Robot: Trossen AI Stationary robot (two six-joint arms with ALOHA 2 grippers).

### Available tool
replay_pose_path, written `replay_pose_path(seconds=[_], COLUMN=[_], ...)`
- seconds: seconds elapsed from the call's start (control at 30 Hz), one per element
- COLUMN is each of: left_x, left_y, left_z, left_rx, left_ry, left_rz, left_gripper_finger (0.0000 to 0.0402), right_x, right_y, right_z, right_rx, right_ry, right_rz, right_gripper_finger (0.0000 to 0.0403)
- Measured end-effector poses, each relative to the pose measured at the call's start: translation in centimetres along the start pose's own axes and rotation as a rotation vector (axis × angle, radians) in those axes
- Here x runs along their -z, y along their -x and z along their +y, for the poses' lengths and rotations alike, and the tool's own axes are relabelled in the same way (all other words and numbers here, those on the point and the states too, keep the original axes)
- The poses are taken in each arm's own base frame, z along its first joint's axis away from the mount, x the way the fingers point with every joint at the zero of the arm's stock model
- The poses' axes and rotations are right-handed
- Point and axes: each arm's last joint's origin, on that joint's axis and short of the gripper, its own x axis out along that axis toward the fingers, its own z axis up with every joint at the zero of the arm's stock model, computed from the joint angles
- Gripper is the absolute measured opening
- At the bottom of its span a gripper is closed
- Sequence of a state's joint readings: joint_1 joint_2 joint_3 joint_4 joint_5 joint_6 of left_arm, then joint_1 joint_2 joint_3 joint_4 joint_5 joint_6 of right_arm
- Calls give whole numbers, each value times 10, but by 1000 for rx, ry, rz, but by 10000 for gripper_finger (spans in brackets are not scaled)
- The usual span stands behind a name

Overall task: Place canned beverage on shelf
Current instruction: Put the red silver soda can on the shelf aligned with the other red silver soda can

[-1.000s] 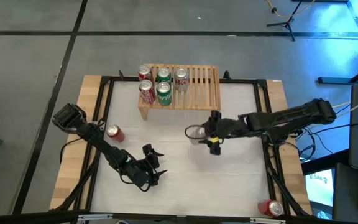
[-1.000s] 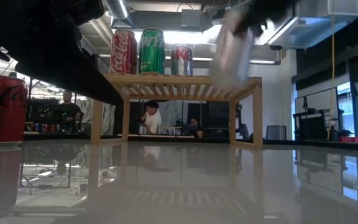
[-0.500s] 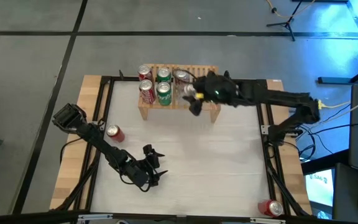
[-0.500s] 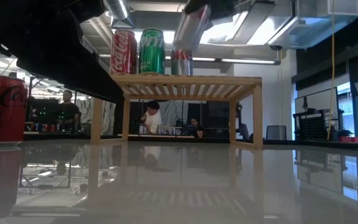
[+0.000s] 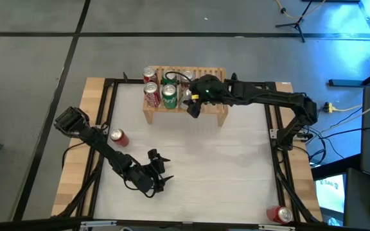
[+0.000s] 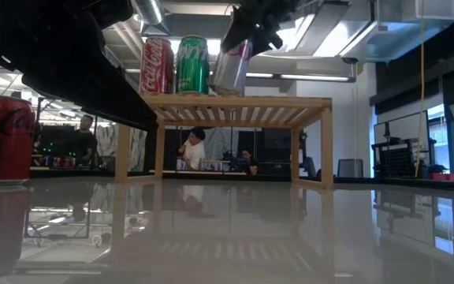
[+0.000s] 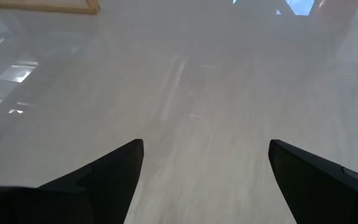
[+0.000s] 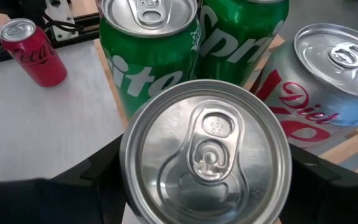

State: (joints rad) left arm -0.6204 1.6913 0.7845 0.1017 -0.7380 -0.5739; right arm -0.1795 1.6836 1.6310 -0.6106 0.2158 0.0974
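Note:
My right gripper (image 5: 195, 104) is shut on a silver can (image 8: 207, 149) over the near part of the light-wood shelf (image 5: 212, 85), beside two green cans (image 8: 148, 43). In the low view this can (image 6: 233, 67) is tilted, its lower end just above the slatted top (image 6: 290, 101). The shelf also bears two red cans (image 5: 150, 86) and a Diet Coke can (image 8: 319, 81). My left gripper (image 5: 161, 168) waits open over the near left of the table, with only bare tabletop between its fingers (image 7: 114, 171). My right gripper pinches the silver can's side wall (image 8: 129, 186) between its two fingers, one on each side, below the top rim. The fingers (image 8: 101, 177) slant down from the table's right side. The can hangs tilted; whether its lower end (image 6: 225, 91) touches the shelf I cannot tell.
A red can (image 5: 118, 136) stands on the white tabletop near its left edge, and another red can (image 5: 279, 214) lies at the near right corner. The shelf's right half (image 5: 214, 80) bears no cans. The white tabletop (image 5: 223, 160) lies open between the arms.
My right gripper has carried the silver can from over the table's middle up and toward the far edge, then a little left along the shelf to the cans standing there. The can has tipped with the gripper's turn. The jaws have kept their hold.

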Motion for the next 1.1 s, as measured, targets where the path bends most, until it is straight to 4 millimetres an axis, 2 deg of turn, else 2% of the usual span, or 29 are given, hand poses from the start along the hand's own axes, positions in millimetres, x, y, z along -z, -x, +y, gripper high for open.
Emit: replay_pose_path(seconds=[0.9, 1.1], left_x=[0, 0], left_y=[0, 0], left_z=[0, 0], left_rx=[1, 2], left_ry=[2, 2], left_rz=[-3, -3], left_gripper_finger=[337, 337], right_x=[2, 0], right_y=[-2, -1], right_z=[-3, -3], right_rx=[33, 32], right_ry=[39, 45], right_rz=[11, -10], right_gripper_finger=[287, 382])
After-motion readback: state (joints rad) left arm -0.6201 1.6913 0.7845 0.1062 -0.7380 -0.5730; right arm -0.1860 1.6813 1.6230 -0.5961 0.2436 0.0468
